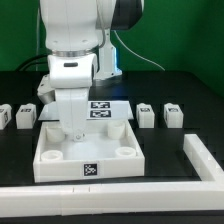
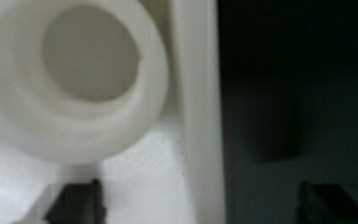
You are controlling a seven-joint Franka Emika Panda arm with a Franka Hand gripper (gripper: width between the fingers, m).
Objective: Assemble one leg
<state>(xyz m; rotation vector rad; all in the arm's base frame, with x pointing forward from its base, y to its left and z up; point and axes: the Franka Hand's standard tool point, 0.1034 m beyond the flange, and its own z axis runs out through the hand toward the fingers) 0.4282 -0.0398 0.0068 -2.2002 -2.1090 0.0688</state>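
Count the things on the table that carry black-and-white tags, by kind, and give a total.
Small white cube-like legs: 4
Large white square tray-like piece with round corner sockets: 1
Thin flat white marker board: 1
Total: 6

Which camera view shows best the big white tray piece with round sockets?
The exterior view: the tray piece lies there almost whole, front sockets clear; the arm hides part of its back. The wrist view shows only one blurred socket and an edge.
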